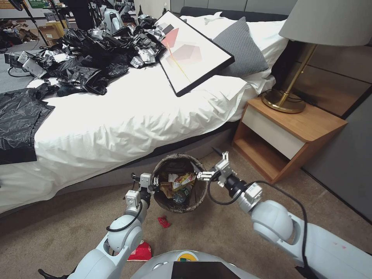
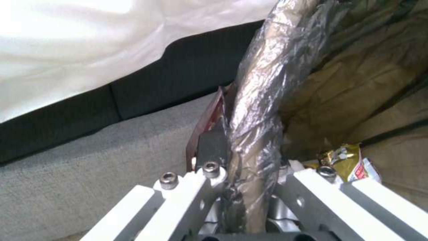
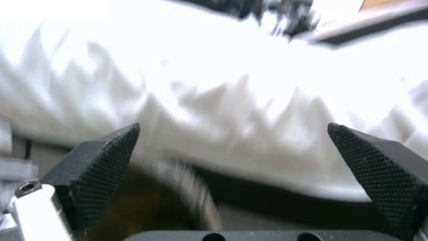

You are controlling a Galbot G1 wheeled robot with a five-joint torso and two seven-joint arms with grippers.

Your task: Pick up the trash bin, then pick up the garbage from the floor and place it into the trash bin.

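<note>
Beside the bed, on the carpeted floor: the trash bin, rim pinched at its left side by the left gripper, clenched over the bag liner. Inside, a yellow snack wrapper, brown paper and a clear bottle. At the bin's right edge, just beside the rim: the right gripper, fingers spread wide, grasping nothing. Left lying on the carpet near the robot's base: a small red packet and a larger red-and-white packet. To the right, well apart, a wooden nightstand.
</note>
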